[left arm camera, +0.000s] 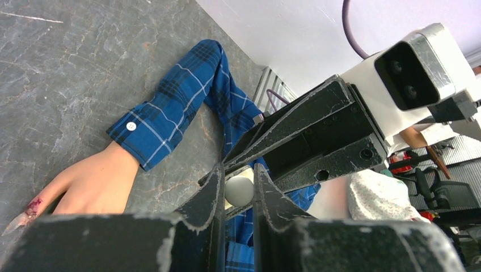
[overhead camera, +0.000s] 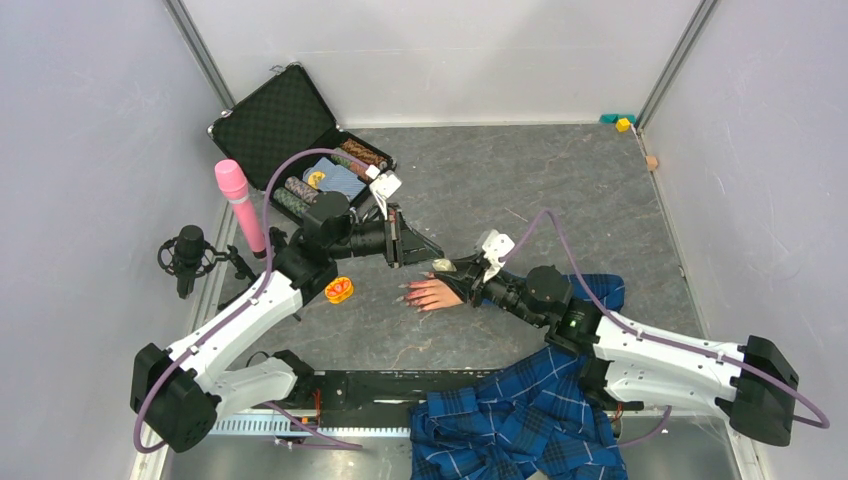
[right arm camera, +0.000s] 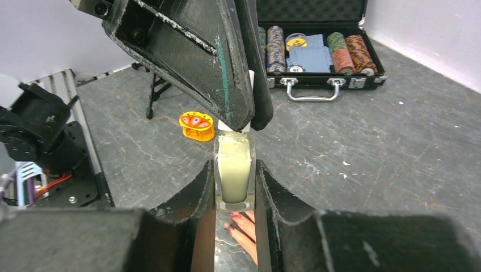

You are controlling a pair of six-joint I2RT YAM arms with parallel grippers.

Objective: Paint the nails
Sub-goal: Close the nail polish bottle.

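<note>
Bottle point(right arm camera: 233, 170) in right tool point(right arm camera: 233, 177), cap point(left arm camera: 239, 191) seemingly in left tool point(left arm camera: 238, 173).

2 robot hands point(overhead camera: 424, 250) point(overhead camera: 447, 266), 1 bottle point(right arm camera: 233, 170), 1 mannequin hand point(overhead camera: 432, 293), 1 case point(overhead camera: 275, 120).

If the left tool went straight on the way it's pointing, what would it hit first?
Likely the right tool: the left tool is shut on the white cap, and the right tool grips the bottle directly ahead.
</note>
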